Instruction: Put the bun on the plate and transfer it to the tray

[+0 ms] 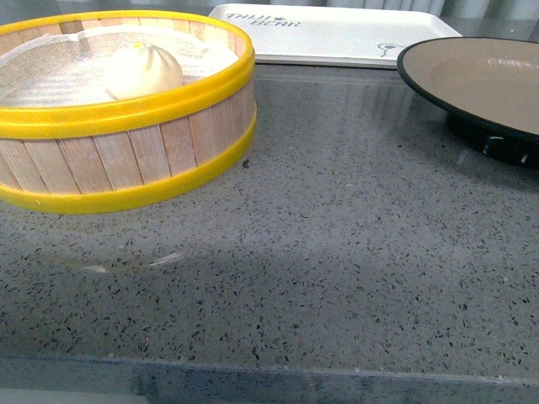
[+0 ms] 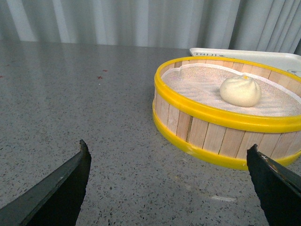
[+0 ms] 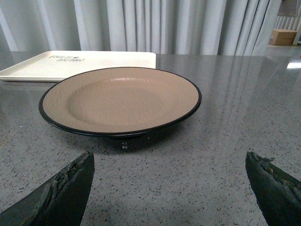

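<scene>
Grey speckled stone forms the worktop [image 1: 337, 252], which carries every item.

**Bun.** The bun [image 1: 143, 70] is cream-white with a pleated, twisted top. It lies inside the steamer basket [image 1: 126, 156], on the white mesh cloth [image 1: 50, 71] that lines the basket floor. It sits clear of the basket wall. The basket is round, with a wall of upright wooden slats and a yellow band at its top and bottom edges. It stands on the left side of the worktop in the front view.

**Plate.** The plate [image 1: 480, 80] stands level on its black foot on the right side of the worktop, well apart from the basket. Its inside is matte beige-brown and its rim is glossy black.

**Tray.** The tray [image 1: 337, 38] is white and rectangular, with grey lettering near one corner. It lies flat at the far side of the worktop, behind the gap between basket and plate. The plate stands near its front edge; contact cannot be told.

**Left gripper.** The left gripper [image 2: 167, 146] hangs over bare worktop with the basket ahead of it. Its dark jaws are spread wide and grasp nothing.

**Right gripper.** The right gripper [image 3: 169, 154] hangs over the worktop with the plate ahead, left of the centre between its jaws. These jaws are likewise spread wide and grasp nothing.

A pale pleated curtain [image 3: 164, 26] hangs behind the worktop.
</scene>
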You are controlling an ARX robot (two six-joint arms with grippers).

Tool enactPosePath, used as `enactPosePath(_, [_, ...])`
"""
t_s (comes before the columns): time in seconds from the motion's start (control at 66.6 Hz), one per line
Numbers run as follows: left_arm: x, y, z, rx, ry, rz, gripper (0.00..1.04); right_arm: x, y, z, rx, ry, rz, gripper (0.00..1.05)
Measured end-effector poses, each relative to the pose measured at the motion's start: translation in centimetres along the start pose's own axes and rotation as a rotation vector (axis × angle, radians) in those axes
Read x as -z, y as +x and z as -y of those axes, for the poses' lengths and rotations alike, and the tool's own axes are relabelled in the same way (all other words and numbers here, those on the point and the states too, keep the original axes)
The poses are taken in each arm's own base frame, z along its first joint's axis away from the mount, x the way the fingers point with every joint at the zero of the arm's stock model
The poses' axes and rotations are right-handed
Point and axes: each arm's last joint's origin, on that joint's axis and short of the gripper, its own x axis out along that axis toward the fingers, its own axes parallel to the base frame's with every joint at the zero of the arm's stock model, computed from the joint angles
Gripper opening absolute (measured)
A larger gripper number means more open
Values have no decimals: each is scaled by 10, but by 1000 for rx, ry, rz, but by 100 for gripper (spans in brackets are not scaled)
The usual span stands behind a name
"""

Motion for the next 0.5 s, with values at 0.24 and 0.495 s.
enactPosePath(0.24, [1, 1, 0, -28, -15, -72, 98, 0, 0, 0, 0, 0, 0, 96])
enactPosePath(0.495, [-14, 10, -14, -124, -109, -363, 98, 0, 0, 0, 0, 0, 0, 96])
